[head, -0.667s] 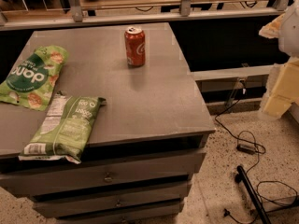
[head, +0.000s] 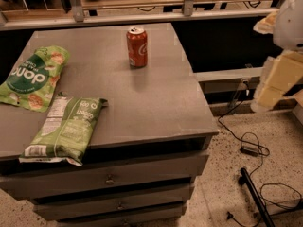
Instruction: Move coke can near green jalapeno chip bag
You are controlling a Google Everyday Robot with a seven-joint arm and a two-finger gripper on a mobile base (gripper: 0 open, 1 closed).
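The coke can point(head: 137, 47), red with a silver top, stands upright at the back middle of the grey cabinet top point(head: 156, 103). The green jalapeno chip bag point(head: 66, 129), olive green with a white label panel, lies flat at the front left edge, well apart from the can. My gripper point(head: 277, 82) shows as cream and white parts at the right edge of the view. It is off the cabinet, far right of the can, and holds nothing that I can see.
A brighter green chip bag point(head: 32, 77) with a dark circle lies at the left edge of the top. Drawers point(head: 111, 178) run below the front edge. Cables point(head: 251, 148) and a black bar point(head: 253, 197) lie on the speckled floor at right. A shelf rail point(head: 142, 15) runs behind.
The arm parts at the right edge have shifted slightly sideways. The can and both bags have not moved.
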